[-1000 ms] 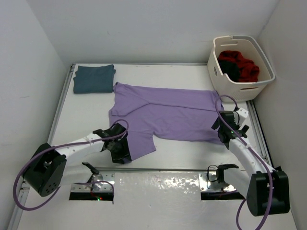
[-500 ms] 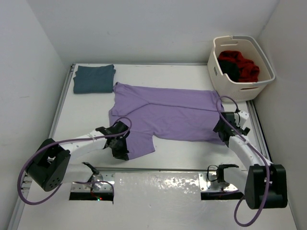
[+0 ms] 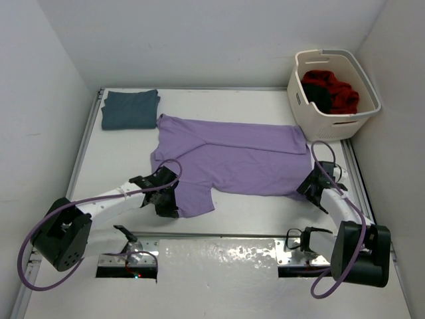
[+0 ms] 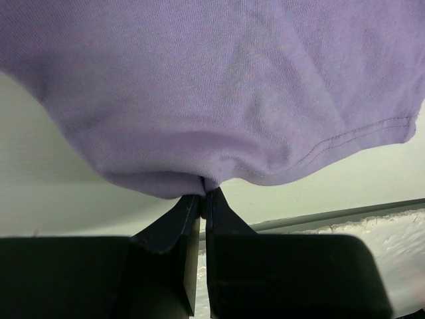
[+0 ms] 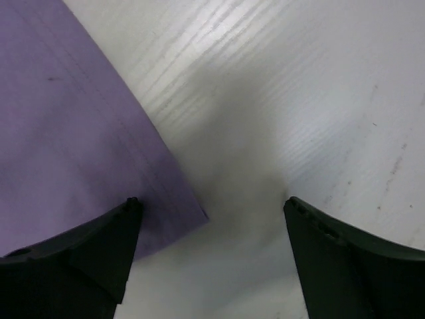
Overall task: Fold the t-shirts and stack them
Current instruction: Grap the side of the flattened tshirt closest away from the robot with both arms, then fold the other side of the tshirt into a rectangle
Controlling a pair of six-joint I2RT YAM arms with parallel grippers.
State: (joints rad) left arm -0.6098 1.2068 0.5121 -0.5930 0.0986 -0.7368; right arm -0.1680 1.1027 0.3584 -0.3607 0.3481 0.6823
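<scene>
We log one teal-blue cloth t-shirt (image 3: 130,109) folded at far left, the lavender cloth t-shirt (image 3: 232,156) flat on the white bench (image 3: 119,159), left hand (image 4: 204,195) pinched shut on its near edge, right hand (image 5: 211,206) open astride its corner gripping nothing, and a red t-shirt (image 3: 342,94) and black t-shirt (image 3: 319,97) unfolded in the cream plastic basket (image 3: 335,124).

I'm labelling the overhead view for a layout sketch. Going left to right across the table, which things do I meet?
In order: teal t-shirt → lavender t-shirt → laundry basket.
</scene>
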